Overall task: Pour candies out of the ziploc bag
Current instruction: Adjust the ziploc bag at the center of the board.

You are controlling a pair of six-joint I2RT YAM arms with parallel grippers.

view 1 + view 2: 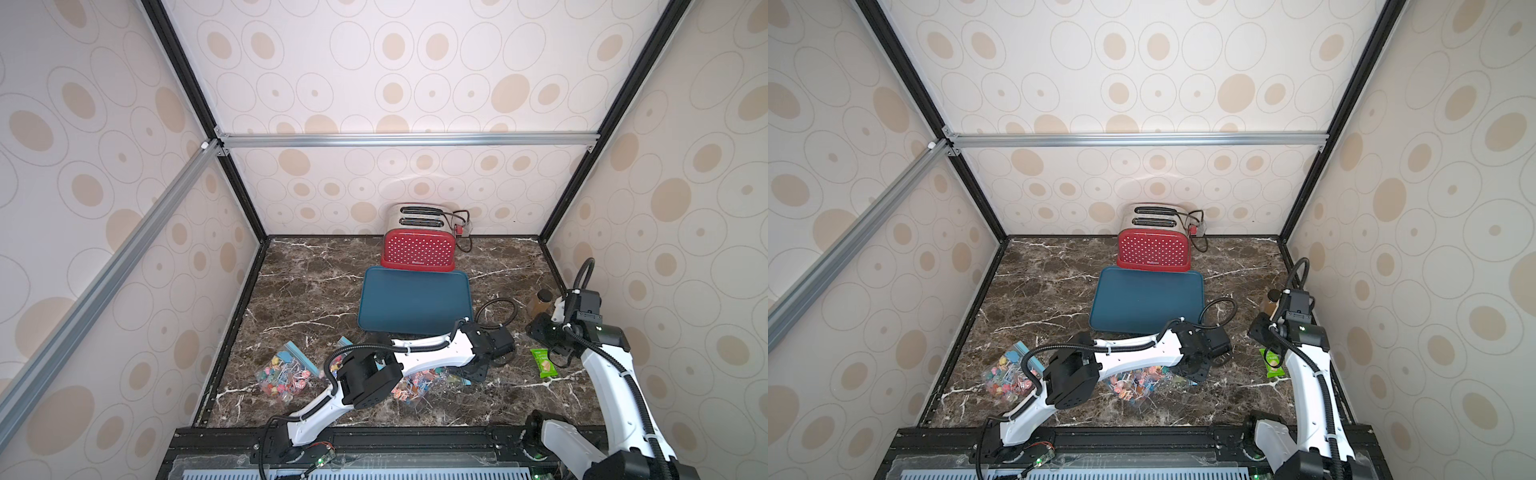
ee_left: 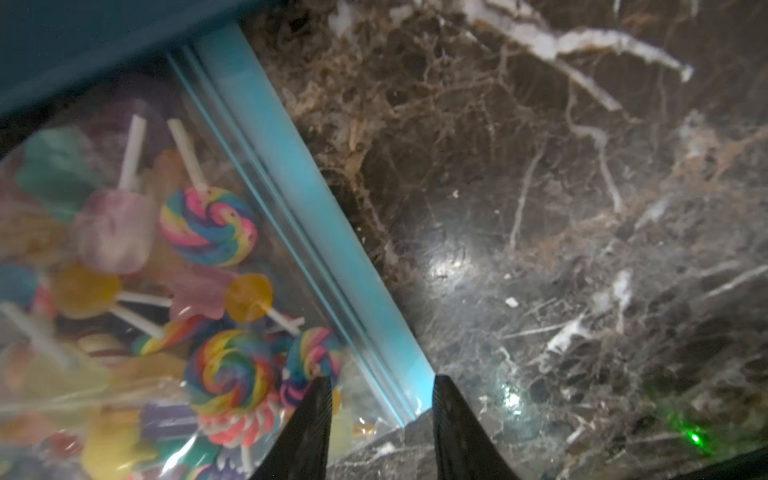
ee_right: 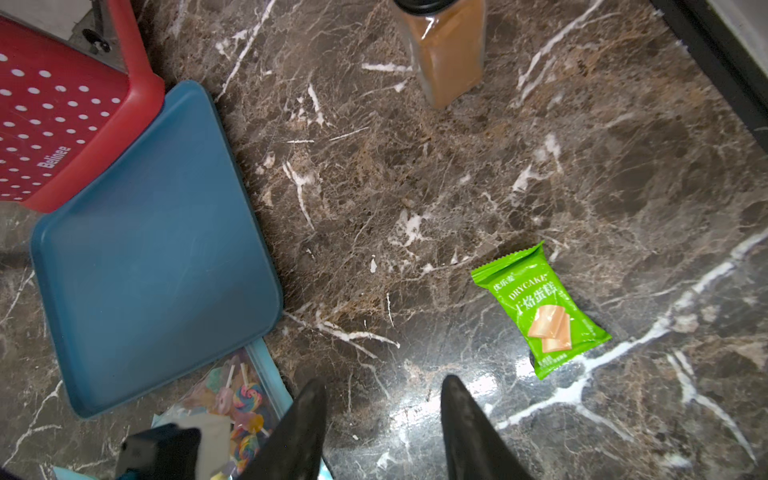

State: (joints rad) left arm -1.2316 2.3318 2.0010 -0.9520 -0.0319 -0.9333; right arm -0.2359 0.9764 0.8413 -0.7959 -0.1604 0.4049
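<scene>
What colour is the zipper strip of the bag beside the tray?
Light blue zipper strip, best in left wrist view.

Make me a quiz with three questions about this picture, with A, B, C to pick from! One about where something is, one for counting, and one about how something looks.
1. Where is the blue tray?
A. right in front of the red toaster
B. on top of the toaster
C. behind the toaster

2. How many ziploc bags of lollipops lie on the table?
A. one
B. three
C. four

3. The tray is:
A. heaped with lollipops
B. upside down
C. bare

Answers:
1 A, the toaster stands just beyond its far edge.
2 B, all three show in the top left view.
3 C, only plain blue shows inside its rim.
</scene>
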